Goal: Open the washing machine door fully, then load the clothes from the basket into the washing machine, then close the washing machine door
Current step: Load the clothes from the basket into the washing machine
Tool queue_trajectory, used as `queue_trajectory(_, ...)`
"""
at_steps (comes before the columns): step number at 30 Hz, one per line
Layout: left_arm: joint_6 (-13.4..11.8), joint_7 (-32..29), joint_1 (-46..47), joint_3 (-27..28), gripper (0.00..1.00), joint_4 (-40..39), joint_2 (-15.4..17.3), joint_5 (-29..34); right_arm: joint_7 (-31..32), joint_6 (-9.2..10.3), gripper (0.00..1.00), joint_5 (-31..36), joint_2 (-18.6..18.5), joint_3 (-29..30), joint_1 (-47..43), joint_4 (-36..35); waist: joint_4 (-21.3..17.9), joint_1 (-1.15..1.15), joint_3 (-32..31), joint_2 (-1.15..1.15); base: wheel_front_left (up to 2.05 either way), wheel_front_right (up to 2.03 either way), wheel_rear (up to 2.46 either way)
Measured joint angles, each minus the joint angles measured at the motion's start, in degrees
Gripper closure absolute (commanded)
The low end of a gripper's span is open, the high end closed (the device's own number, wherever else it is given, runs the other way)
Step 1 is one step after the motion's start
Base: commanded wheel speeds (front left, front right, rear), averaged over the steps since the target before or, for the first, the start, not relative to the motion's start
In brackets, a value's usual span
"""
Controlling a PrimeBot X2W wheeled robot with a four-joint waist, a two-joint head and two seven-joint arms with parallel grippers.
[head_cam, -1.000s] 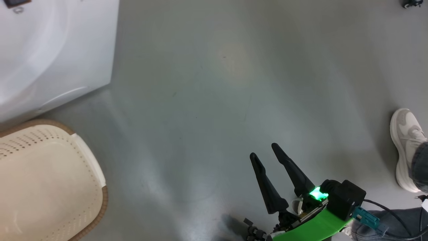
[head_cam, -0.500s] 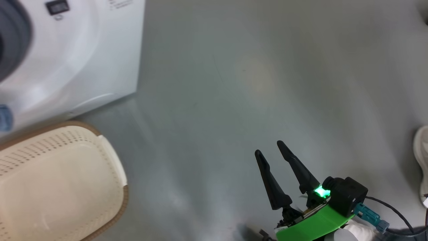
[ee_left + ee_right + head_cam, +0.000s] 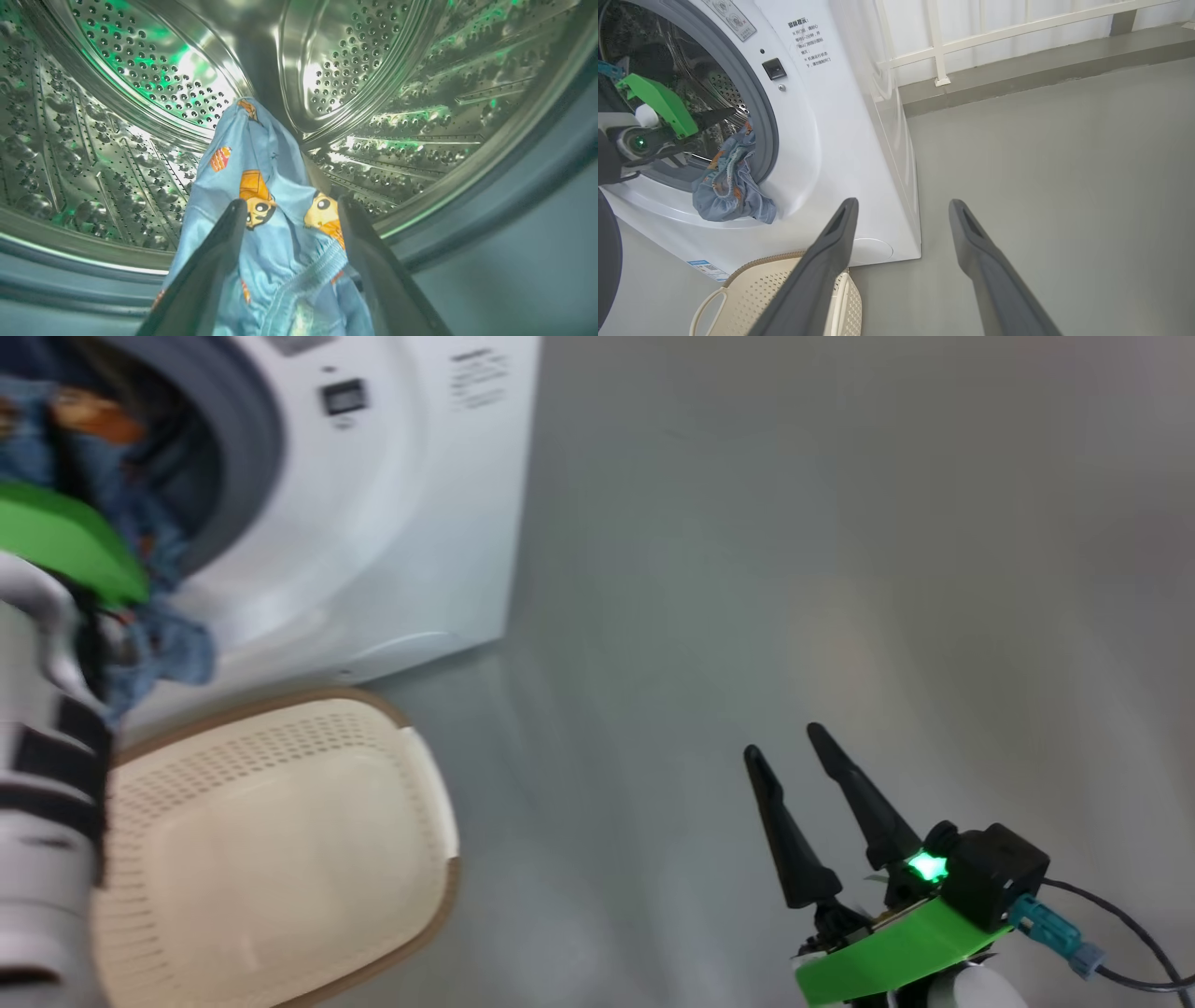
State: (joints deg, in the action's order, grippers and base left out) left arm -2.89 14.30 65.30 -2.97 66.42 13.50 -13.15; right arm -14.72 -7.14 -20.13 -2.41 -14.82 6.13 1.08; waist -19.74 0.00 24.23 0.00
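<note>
Right hand (image 3: 784,740) hangs spread, holding nothing, over the floor (image 3: 747,569). The basket (image 3: 439,896) sits just before the machine (image 3: 420,523). Left hand (image 3: 292,201) is spread at the drum (image 3: 140,70) mouth. The clothes (image 3: 261,154) lie between its fingers and trail over the gasket (image 3: 768,126). Since a second ago the head view has swung towards the machine.

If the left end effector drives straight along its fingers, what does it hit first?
The light blue cartoon-print fabric draped between the open fingers of the left end effector; behind it, probably the perforated steel drum wall, depth unclear.
</note>
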Motion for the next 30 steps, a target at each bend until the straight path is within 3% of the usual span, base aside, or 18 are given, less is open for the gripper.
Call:
queue_trajectory(14,2.72,0.33,-26.61,-0.25,0.0,-24.54,-9.31,-1.03,0.0,0.0,0.0,4.67,-0.3,5.72,-0.32,0.05,11.66,0.0,-5.48,0.0,0.0,0.0,0.0)
queue_trajectory(30,2.65,0.33,-47.49,-3.27,0.0,-39.86,-11.35,-1.75,0.0,0.0,0.0,8.09,-0.33,9.61,-4.17,0.1,20.52,0.0,-12.23,0.0,0.0,0.0,0.0)
